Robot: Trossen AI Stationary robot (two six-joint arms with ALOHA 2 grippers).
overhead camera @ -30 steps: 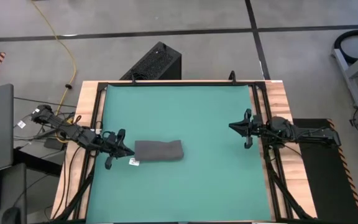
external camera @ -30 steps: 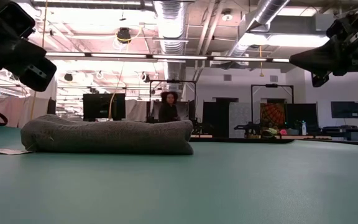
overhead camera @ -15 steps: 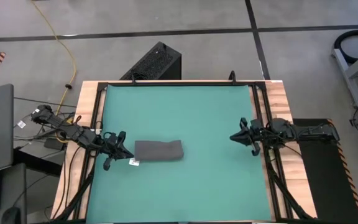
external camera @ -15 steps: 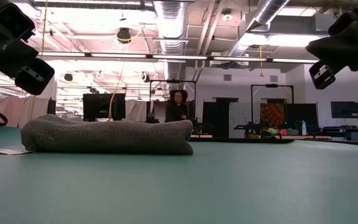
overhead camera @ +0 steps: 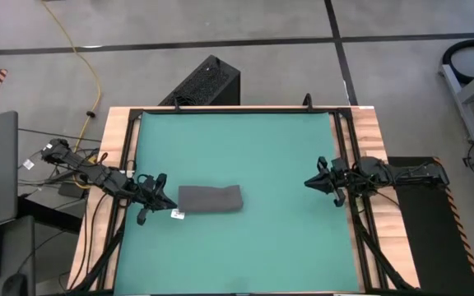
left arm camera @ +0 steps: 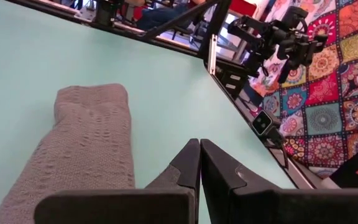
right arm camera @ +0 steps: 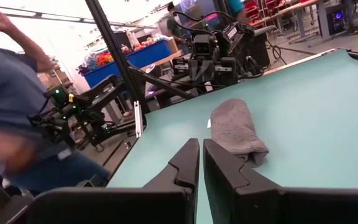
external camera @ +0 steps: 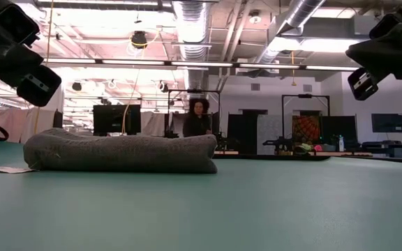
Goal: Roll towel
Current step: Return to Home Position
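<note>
High view: rolled towel (overhead camera: 210, 198) near the tabletop (overhead camera: 237, 140) left edge, left tool (overhead camera: 164, 201) beside it, right tool (overhead camera: 309, 182) at the right edge, the left pressed together, the right slightly open.

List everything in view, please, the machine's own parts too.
towel: one, dark grey, rolled, on the mat's left part
tag: one, white, at the towel's left end
mat: one, green, covering the table
box: one, black, on the floor beyond the table
cable: one, yellow, on the floor, far left
person in dark clothes: one, far behind the table
person in blue shirt: one, beside the table
left pincer: one, dark, shut, left of the towel
right pincer: one, dark, slightly open, at the mat's right edge
</note>
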